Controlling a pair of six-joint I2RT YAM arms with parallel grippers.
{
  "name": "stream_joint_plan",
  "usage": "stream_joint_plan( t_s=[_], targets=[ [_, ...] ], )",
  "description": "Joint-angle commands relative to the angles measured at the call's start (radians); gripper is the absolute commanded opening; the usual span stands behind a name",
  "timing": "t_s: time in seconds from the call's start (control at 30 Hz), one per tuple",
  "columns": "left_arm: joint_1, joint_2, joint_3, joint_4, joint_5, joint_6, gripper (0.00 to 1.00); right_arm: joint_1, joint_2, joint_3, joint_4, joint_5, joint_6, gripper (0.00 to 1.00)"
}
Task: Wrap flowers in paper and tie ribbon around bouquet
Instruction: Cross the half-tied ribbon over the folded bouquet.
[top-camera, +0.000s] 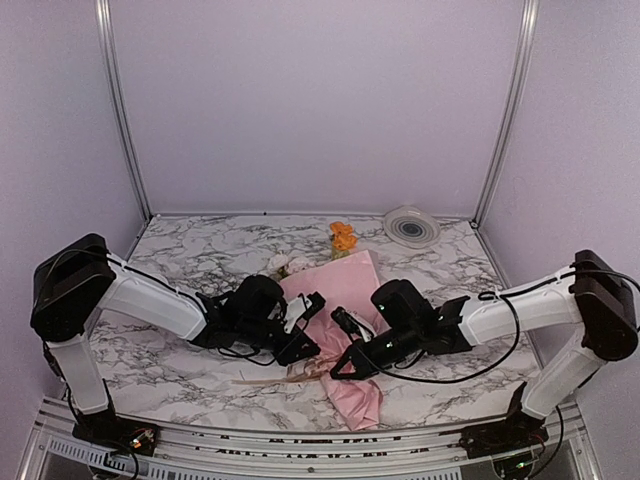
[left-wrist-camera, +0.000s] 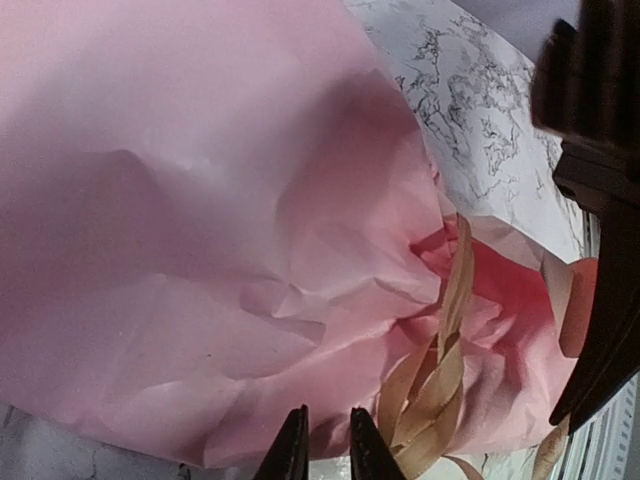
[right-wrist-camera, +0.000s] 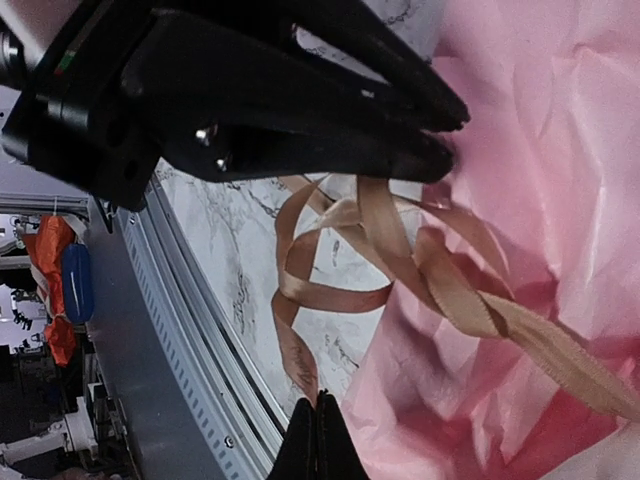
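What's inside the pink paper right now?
Sticking out of the paper at its far end are an orange bloom and pale roses. The wrap covers their stems, and nothing else inside is visible.

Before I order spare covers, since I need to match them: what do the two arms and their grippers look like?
Both the left arm and right arm have white links between bulky black joint housings, with thin black cables looping alongside. The left gripper and right gripper are black with slim tapered fingers.

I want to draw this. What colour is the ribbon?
The ribbon is beige-tan. It shows best in the right wrist view, lying against the pink paper.
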Motion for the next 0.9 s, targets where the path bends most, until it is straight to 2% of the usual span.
stream_joint_plan(
  t_s=[0.0,0.23,0.5,0.7,0.87],
  targets=[
    [-0.023,-0.004,-0.012,-0.048,0.000,0.034,0.15,-0.002,0.019,0.051,-0.075,0.068,0.011,0.00],
    [-0.050,-0.041,-0.047,-0.053,0.000,0.049,0.14,-0.021,0.045,0.082,-0.136,0.107,-0.009,0.00],
    [-0.050,-0.010,-0.017,-0.056,0.024,0.032,0.21,-0.023,0.063,0.087,-0.135,0.115,-0.034,0.00],
    [-0.050,-0.030,-0.012,-0.044,0.040,0.024,0.31,-0.023,0.073,0.100,-0.145,0.115,-0.057,0.00],
    [-0.049,-0.018,0.009,-0.049,0.064,0.041,0.32,-0.023,0.074,0.093,-0.135,0.114,-0.058,0.00]
  ],
)
